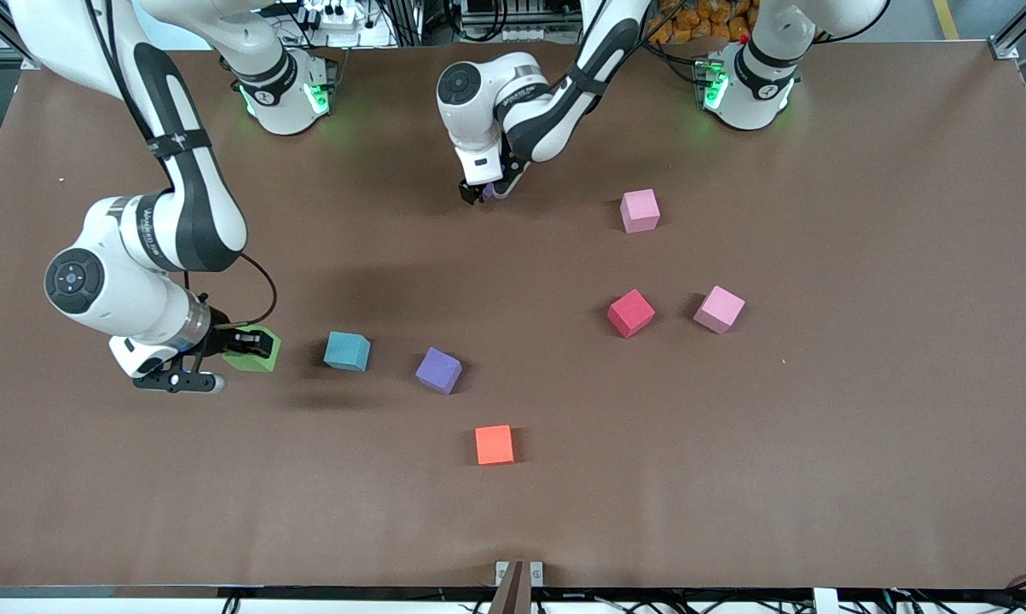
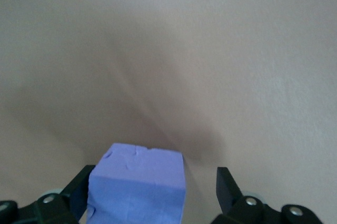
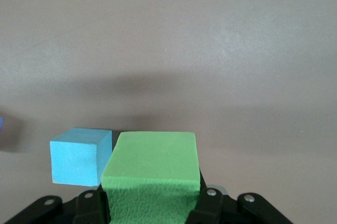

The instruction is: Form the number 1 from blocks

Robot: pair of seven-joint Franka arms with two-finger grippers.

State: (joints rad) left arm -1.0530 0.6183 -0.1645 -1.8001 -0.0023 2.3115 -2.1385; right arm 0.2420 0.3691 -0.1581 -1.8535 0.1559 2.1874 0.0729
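Blocks scattered over table, no digit shape visible yet; arranging looks barely begun. Right gripper pinching green block at right arm's end, light blue block just beside it, purple block next along. Left gripper low near robots' bases, fingers spread around second purple block, not squeezing. Orange block nearest front camera. Red block and two pink blocks toward left arm's end. Nearly all placing left, I'd judge.
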